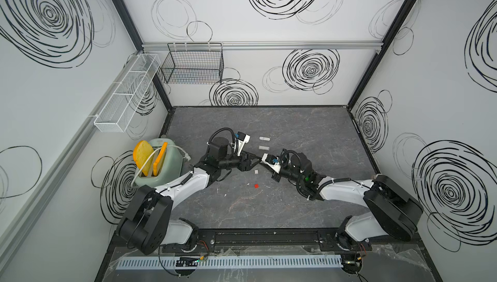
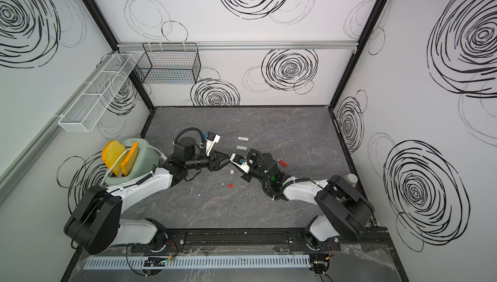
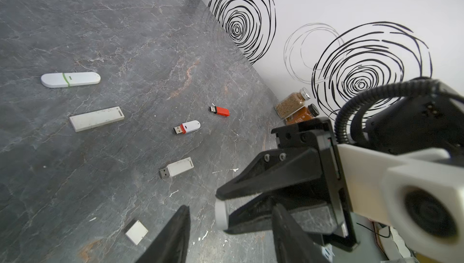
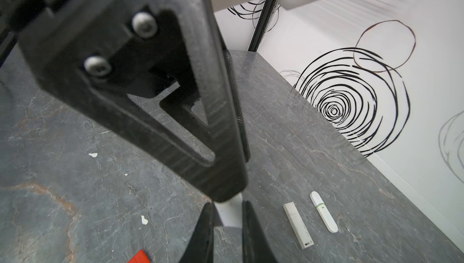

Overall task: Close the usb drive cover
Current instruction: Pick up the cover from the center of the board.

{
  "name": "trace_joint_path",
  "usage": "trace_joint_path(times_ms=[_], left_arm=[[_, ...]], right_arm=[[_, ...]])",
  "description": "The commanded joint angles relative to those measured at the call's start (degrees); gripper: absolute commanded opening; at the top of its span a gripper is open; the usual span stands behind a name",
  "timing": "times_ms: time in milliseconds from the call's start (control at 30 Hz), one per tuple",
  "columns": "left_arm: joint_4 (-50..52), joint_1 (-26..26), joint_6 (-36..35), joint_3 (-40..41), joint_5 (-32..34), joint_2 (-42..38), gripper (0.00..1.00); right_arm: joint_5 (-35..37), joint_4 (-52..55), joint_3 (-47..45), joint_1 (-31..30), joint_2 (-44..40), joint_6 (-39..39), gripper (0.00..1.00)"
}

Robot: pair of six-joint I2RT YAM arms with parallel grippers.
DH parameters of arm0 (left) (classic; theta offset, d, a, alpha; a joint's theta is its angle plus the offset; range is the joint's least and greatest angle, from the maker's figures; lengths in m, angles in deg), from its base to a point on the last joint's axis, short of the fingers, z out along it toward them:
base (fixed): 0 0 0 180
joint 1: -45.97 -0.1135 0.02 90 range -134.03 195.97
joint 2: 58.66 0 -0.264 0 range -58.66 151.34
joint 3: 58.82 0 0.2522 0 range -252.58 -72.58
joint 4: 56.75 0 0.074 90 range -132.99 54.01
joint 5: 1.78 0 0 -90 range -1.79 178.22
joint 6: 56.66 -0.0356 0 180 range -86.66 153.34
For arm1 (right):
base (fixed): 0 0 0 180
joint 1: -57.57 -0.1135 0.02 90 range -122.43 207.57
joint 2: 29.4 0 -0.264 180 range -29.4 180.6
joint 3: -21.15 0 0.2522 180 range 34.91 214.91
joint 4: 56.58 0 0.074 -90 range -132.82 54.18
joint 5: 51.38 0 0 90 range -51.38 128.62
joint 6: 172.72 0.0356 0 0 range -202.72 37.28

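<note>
Right gripper is clamping a small white usb part at its tips, over the middle of the desk; whether this is the drive or its cover cannot be told. Left gripper is standing with jaws apart, one finger either side of that part, contact not confirmable. A loose white cap is lying on the desk just beside them.

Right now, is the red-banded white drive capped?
Uncapped: the red-banded white drive shows its metal plug bare in the left wrist view.
</note>
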Motion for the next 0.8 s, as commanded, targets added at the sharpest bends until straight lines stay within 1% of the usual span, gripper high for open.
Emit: trace_joint_path(times_ms=[0, 67, 167, 267, 400, 467, 533, 600, 633, 700, 767], left_arm=[[-1.2, 0.5, 0.9, -1.8, -0.8, 1.2, 0.53], [-1.2, 0.5, 0.9, -1.9, -0.8, 1.8, 0.49], [-1.3, 0.7, 2.7, -2.1, -0.8, 2.5, 0.47], [-0.6, 1.2, 2.8, -2.6, -0.7, 3.1, 0.44], [-1.2, 1.7, 2.8, -2.4, -0.8, 3.4, 0.31], [-1.0, 1.9, 2.8, -2.5, -0.8, 3.3, 0.20], [-0.4, 1.9, 2.6, -2.6, -0.6, 3.1, 0.11], [-1.0, 2.0, 2.6, -2.1, -0.3, 3.0, 0.05], [-1.4, 2.0, 2.7, -1.9, -0.2, 3.1, 0.00], [-0.4, 1.8, 2.3, -2.4, 0.3, 2.9, 0.00], [0.0, 1.3, 2.2, -2.5, 0.4, 2.7, 0.00]], right_arm=[[-0.7, -2.6, 1.8, -0.7, 0.1, -1.9, 0.05], [-0.4, -1.7, 2.4, -0.9, 0.1, -2.1, 0.05], [-0.3, -2.1, 2.3, -0.9, -0.1, -2.5, 0.05], [0.0, -1.1, 2.9, -1.0, -0.3, -2.8, 0.05], [-0.3, -1.4, 3.0, -1.1, -0.3, -3.1, 0.05], [0.3, -0.1, 3.6, -1.3, -0.2, -3.7, 0.05], [0.4, -0.6, 3.3, -1.5, -0.6, -3.6, 0.05], [0.5, -0.9, 3.0, -1.5, -0.7, -3.9, 0.05], [0.9, -0.5, 3.0, -1.5, -0.6, -4.1, 0.06], [1.4, 0.7, 3.3, -1.5, -0.8, -3.9, 0.08], [1.8, 1.1, 2.9, -1.4, -1.2, -3.6, 0.14]])
